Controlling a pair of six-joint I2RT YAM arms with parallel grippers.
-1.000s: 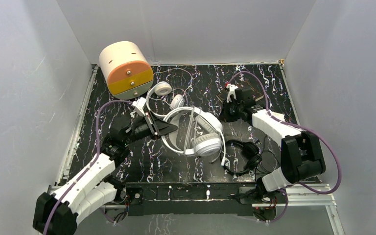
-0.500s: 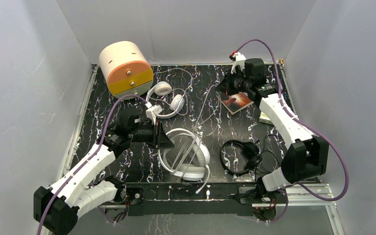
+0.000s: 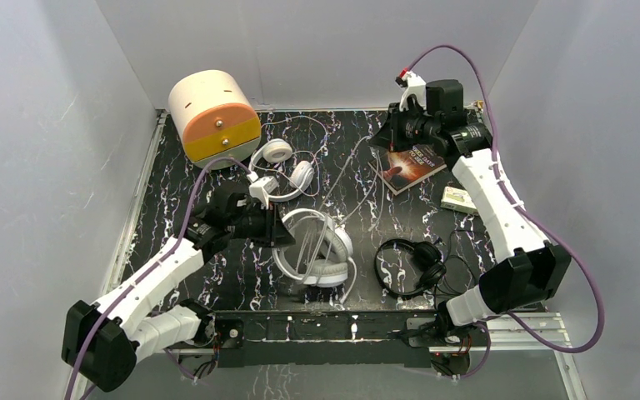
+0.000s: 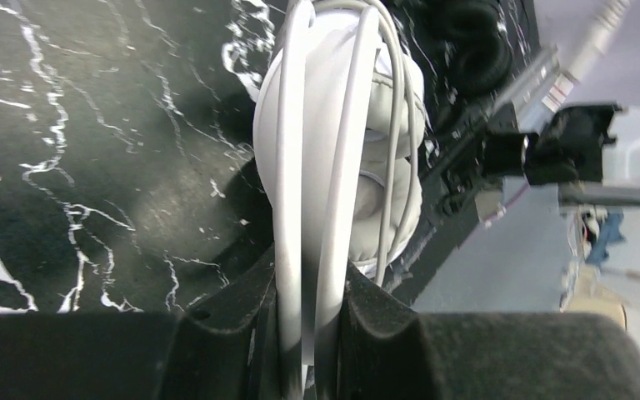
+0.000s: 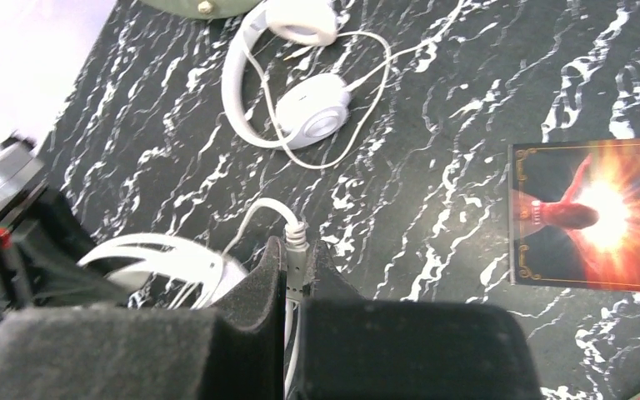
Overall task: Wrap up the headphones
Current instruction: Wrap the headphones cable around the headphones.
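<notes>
The big white over-ear headphones (image 3: pixel 318 252) stand on edge at the table's middle front, with turns of their cord round the headband. My left gripper (image 3: pixel 273 228) is shut on that headband (image 4: pixel 308 250), whose two white bars run up between the jaws. My right gripper (image 3: pixel 389 138) is raised at the back right, shut on the plug end (image 5: pixel 297 250) of the white cord (image 3: pixel 352 179), which slants down to the big pair. The slimmer white on-ear pair (image 3: pixel 280 168) lies behind, cord loose. The small black pair (image 3: pixel 413 265) lies at the front right.
An orange-and-cream drawer drum (image 3: pixel 214 115) stands at the back left. A dark book (image 3: pixel 413 165) lies under the right gripper, with a small box (image 3: pixel 460 198) to its right. White walls close in three sides, and a metal rail (image 3: pixel 333 323) runs along the near edge.
The right gripper has risen and moved to the back right, drawing the cord out. The left gripper has lowered the big white pair and turned it.
</notes>
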